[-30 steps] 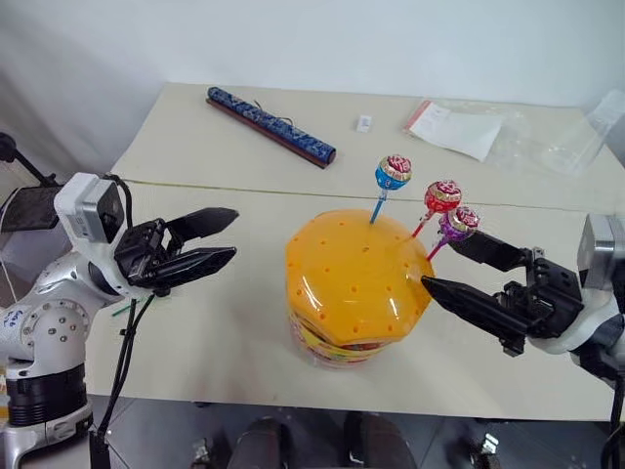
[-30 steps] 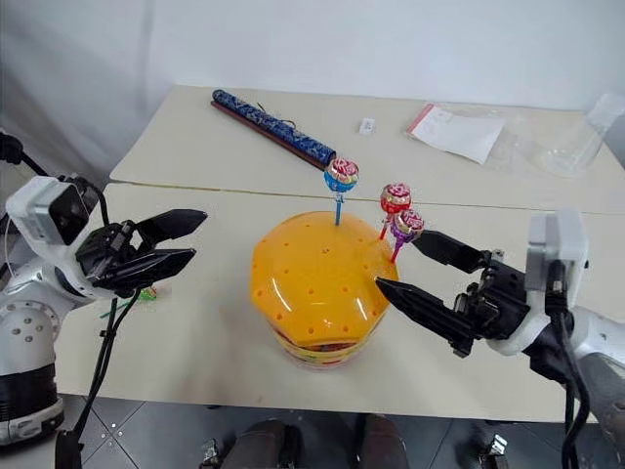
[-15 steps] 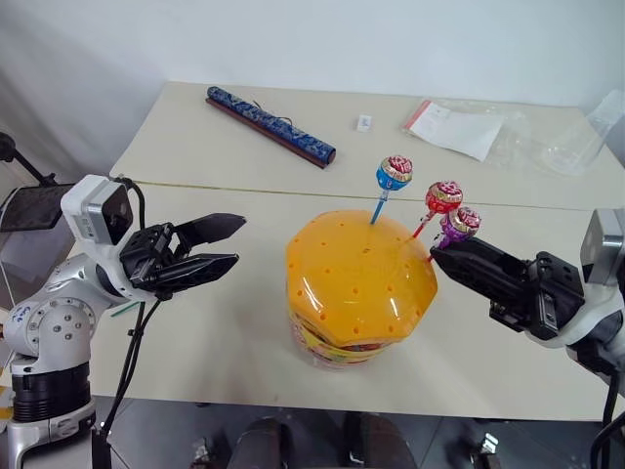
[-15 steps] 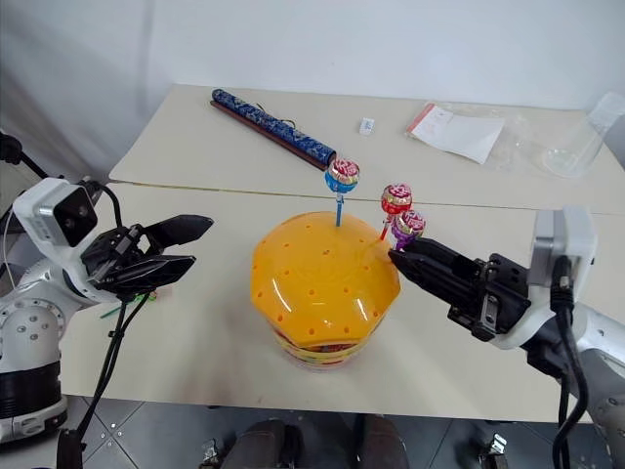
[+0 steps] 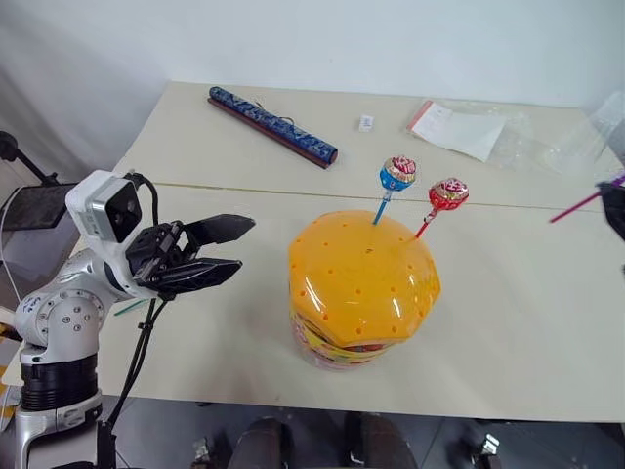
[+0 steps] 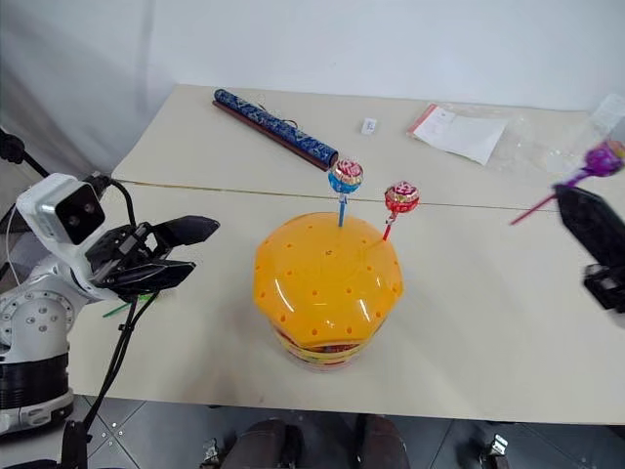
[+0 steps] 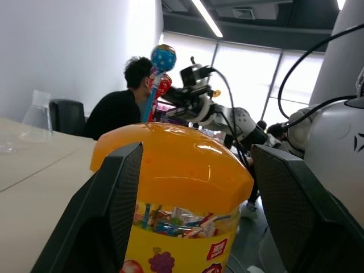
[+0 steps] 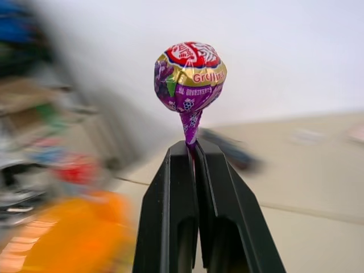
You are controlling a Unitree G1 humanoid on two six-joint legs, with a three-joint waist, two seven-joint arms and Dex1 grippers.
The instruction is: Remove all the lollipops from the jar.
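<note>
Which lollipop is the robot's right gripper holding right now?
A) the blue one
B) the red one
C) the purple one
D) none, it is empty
C: the right gripper is shut on the stick of the purple lollipop, while the blue lollipop and the red lollipop stand in the orange jar.

Bare table top [image 5: 225, 332] lies between the left gripper [image 5: 232, 250], fingers apart, and the orange jar [image 5: 361, 283], so the approach from that side is open; two lollipops, blue [image 5: 396, 174] and red [image 5: 448, 192], stand up from the far right of the dome, leaving its near and left slopes free; the right gripper [image 6: 576, 200], clamped on the purple lollipop [image 6: 603, 156], is well off to the right, with open table between; the blue tube [image 5: 271, 126] and plastic bags [image 5: 488, 132] lie far back.
</note>
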